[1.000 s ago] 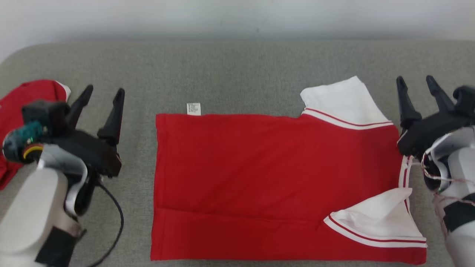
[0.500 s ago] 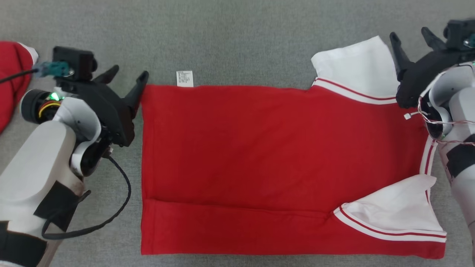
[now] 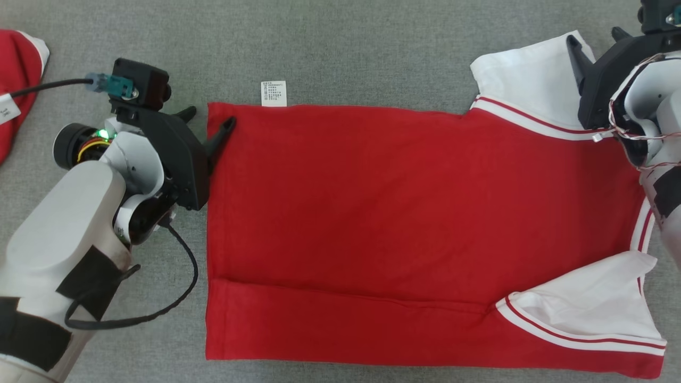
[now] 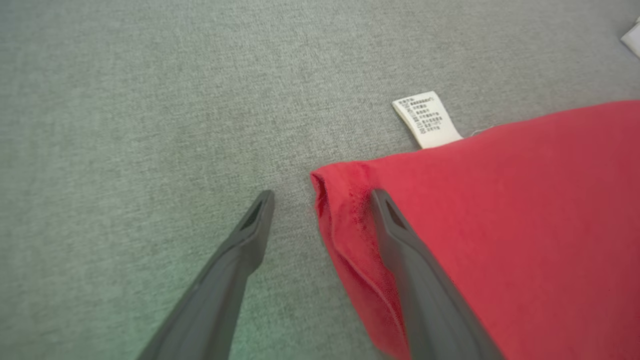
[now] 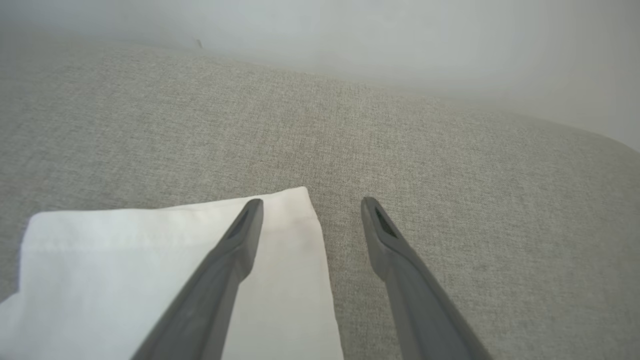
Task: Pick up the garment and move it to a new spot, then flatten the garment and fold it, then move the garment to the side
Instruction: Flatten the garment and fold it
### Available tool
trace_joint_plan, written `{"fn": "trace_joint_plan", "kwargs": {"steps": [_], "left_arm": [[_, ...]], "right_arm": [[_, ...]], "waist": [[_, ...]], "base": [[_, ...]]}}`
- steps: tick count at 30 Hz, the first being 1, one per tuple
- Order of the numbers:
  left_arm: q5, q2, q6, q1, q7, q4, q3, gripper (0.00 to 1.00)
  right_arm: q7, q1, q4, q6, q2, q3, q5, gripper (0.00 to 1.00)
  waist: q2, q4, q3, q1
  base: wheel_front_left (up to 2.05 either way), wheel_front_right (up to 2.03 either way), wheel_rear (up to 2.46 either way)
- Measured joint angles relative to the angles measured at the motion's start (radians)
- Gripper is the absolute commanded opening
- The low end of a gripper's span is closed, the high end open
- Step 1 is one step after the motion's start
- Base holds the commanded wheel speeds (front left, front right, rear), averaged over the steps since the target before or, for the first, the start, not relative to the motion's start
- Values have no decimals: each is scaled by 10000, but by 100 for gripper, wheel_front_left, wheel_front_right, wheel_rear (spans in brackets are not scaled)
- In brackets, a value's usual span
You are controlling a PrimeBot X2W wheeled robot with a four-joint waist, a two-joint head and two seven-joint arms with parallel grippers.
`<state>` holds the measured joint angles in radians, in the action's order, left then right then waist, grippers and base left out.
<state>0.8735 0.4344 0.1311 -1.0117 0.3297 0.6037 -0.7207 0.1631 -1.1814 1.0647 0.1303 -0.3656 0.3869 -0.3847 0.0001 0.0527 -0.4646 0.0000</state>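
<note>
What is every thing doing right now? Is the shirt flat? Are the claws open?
red shirt: flat, near side and near sleeve folded in, not lifted.
left gripper: open, fingers either side of the shirt's corner.
right gripper: open, straddling the white sleeve at its corner.
label: sticking out flat.
other red garment: bunched, far left.

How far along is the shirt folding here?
Done: the shirt lies flat on the grey cushion, its near side and near sleeve folded in. In hand: the open left gripper straddles its hem corner, the open right gripper its far white sleeve. Remaining: closing, more folding, then moving it aside.
</note>
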Motion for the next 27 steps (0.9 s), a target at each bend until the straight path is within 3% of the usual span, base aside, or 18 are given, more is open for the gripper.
{"fn": "trace_joint_plan", "kwargs": {"steps": [5,6,7,8,9,10,12,13,14,15,27], "left_arm": [[531,-81,0,-354,387,184,-382,100],[587,-63,0,-404,460,207,-435,96],[690,-59,2,-445,569,253,-466,80],[736,-52,0,-499,644,257,-518,80],[773,-33,0,-555,646,265,-550,36],[851,-29,-2,-577,683,282,-581,4],[966,-36,2,-630,690,268,-665,0],[986,-61,2,-665,679,263,-696,0],[1049,-67,2,-699,671,253,-711,0],[1085,-69,2,-725,591,251,-711,0],[945,-117,2,-525,-1331,500,-832,0]], "right_arm": [[334,-424,575,0,-2,405,-17,100],[433,-477,683,0,29,426,-63,100],[495,-524,790,0,67,399,-165,100],[541,-586,890,0,84,418,-198,100],[640,-683,1007,0,94,449,-198,100],[750,-776,1118,0,107,433,-215,100],[744,-938,1271,0,146,372,-362,100],[734,-1022,1352,0,142,410,-326,47],[708,-1097,1396,0,150,407,-309,20],[585,-1143,1417,0,184,355,-368,0],[-1565,-849,1221,0,182,660,-439,0]], "waist": [[0,129,-222,0],[0,138,-247,0],[0,144,-268,0],[0,149,-285,0],[-1,156,-301,0],[-2,166,-320,-1],[-3,188,-376,-1],[-3,200,-406,-1],[-2,213,-431,0],[-2,224,-451,0],[-1,122,66,0]], "base": [[0,0,0],[0,0,0],[0,0,0],[0,0,0],[0,0,0],[0,0,0],[0,0,0],[0,0,0],[0,0,0],[0,0,0],[0,0,0]]}}
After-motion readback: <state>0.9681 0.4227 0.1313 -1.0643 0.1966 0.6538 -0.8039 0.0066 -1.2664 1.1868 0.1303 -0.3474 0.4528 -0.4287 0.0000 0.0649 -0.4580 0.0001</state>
